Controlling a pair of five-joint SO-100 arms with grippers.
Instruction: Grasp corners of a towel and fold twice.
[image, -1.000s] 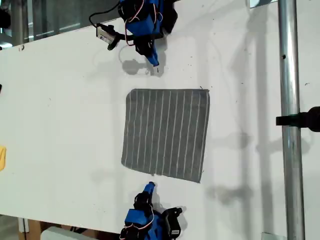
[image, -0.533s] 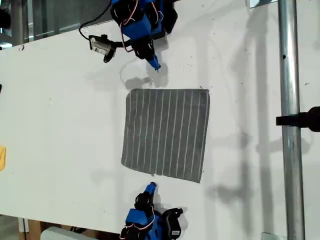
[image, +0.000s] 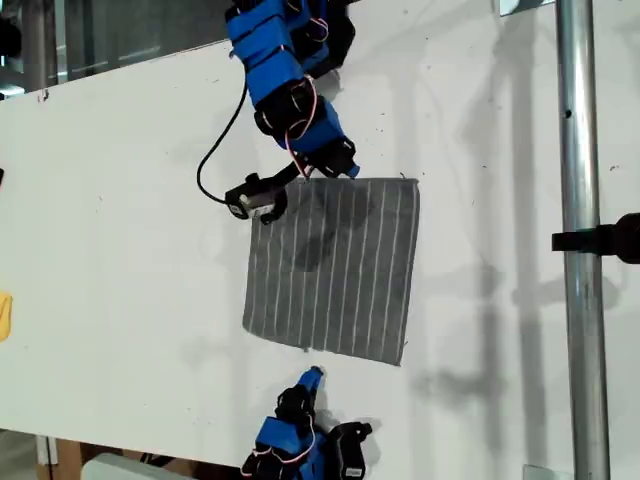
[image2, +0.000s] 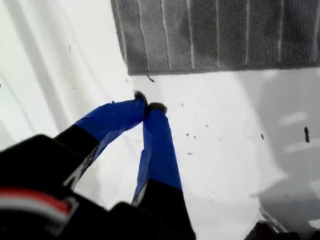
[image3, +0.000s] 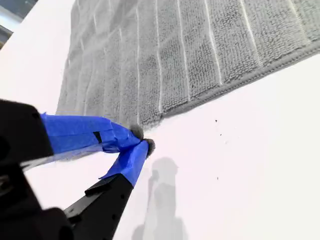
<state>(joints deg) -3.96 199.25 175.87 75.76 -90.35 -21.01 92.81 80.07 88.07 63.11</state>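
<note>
The grey striped towel lies flat on the white table, all its corners down. My second gripper reaches from the exterior view's top to the towel's upper edge. Its shut tips are well above the table near the towel hem; no fabric shows between them. My first gripper comes from the exterior view's bottom and is shut, a short gap from the towel's near edge. The middle of that edge lies just ahead of it.
A metal pole with a black clamp runs down the exterior view's right. The second arm's camera and cable hang over the towel's upper left corner in the exterior view. A yellow object sits at that view's left edge.
The second arm has swung down from the top of the exterior view to the towel's upper edge. The first gripper has barely shifted. The towel has not moved.
</note>
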